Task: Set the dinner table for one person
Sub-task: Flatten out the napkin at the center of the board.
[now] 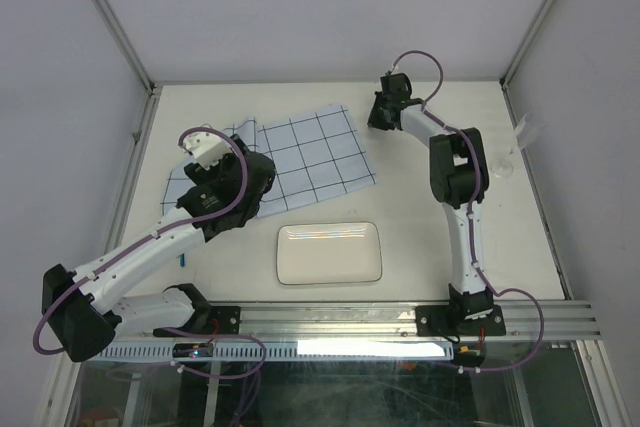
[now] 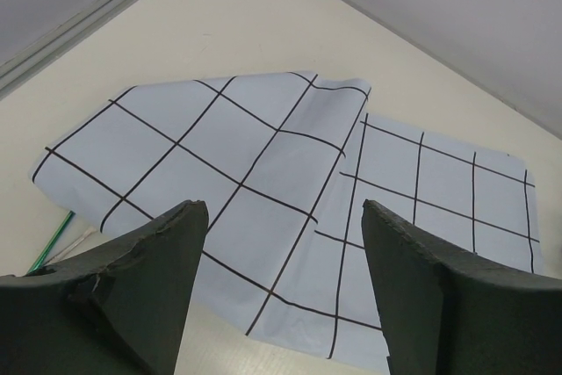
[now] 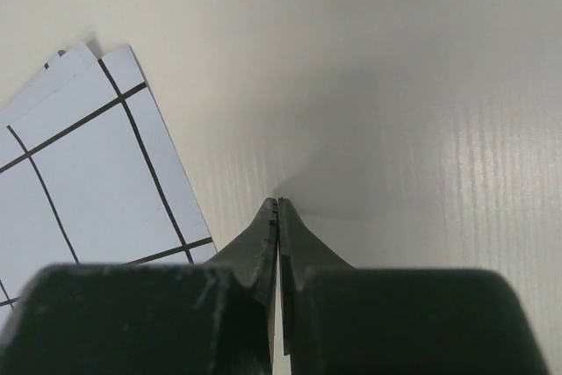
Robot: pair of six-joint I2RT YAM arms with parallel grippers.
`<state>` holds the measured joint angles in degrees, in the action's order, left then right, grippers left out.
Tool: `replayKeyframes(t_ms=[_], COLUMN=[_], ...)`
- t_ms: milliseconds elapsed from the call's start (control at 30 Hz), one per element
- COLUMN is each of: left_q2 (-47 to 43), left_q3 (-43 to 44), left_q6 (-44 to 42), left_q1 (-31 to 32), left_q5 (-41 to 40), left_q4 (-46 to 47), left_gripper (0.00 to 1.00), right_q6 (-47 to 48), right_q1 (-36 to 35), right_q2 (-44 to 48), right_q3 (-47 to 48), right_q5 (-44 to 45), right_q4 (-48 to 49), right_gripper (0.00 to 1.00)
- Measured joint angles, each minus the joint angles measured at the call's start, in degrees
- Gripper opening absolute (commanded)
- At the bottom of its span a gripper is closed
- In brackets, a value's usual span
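The cream-white dinner table (image 1: 420,237) carries a pale-blue cloth (image 1: 315,152) with dark grid lines, lying at the back middle. In the left wrist view the cloth (image 2: 263,173) has a fold, one part lapping over the other. My left gripper (image 1: 250,182) hangs over the cloth's near left edge. It is open (image 2: 283,208), with only cloth and table showing between the fingers. My right gripper (image 1: 376,119) is by the cloth's far right corner. It is shut (image 3: 277,203) with nothing in it, over bare table beside the cloth's corner (image 3: 97,173).
A white rectangular plate (image 1: 328,252) lies near the front middle. A clear glass (image 1: 520,142) stands by the right rail. A thin green stick (image 2: 53,243) pokes out at the cloth's left corner. A small green piece (image 1: 183,259) lies beside the left arm.
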<state>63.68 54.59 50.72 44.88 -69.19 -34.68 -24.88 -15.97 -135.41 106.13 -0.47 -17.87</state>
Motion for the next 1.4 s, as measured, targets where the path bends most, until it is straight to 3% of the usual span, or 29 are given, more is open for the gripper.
replayKeyframes(t_ms=[367, 433, 533, 633, 833, 1400], left_q2=[0.6, 1.1, 2.0, 3.6, 4.6, 4.6], left_q3=[-0.1, -0.2, -0.6, -0.7, -0.7, -1.2], left_q6=[-0.4, -0.4, -0.7, -0.9, -0.9, -1.9], left_q1=[0.0, 0.0, 0.0, 0.0, 0.0, 0.0], left_q5=[0.2, 0.3, 0.8, 2.1, 3.5, 3.8], left_q4=[1.1, 1.6, 2.7, 3.7, 4.4, 4.8], left_gripper=[0.75, 0.75, 0.76, 0.76, 0.76, 0.77], right_q6=[4.1, 4.9, 5.7, 6.2, 6.2, 4.3], right_q1=[-1.2, -1.4, -1.5, -1.5, -1.6, -5.2], right_q2=[2.1, 3.2, 6.2, 10.2, 16.5, 20.0], right_q3=[-0.2, -1.3, -4.7, -9.1, -14.8, -19.3], right_q5=[4.2, 4.6, 5.2, 6.0, 5.6, -0.9], right_q4=[-6.2, -7.9, -10.8, -13.5, -16.5, -19.5], right_gripper=[0.01, 0.14, 0.5, 0.62, 0.63, 0.58])
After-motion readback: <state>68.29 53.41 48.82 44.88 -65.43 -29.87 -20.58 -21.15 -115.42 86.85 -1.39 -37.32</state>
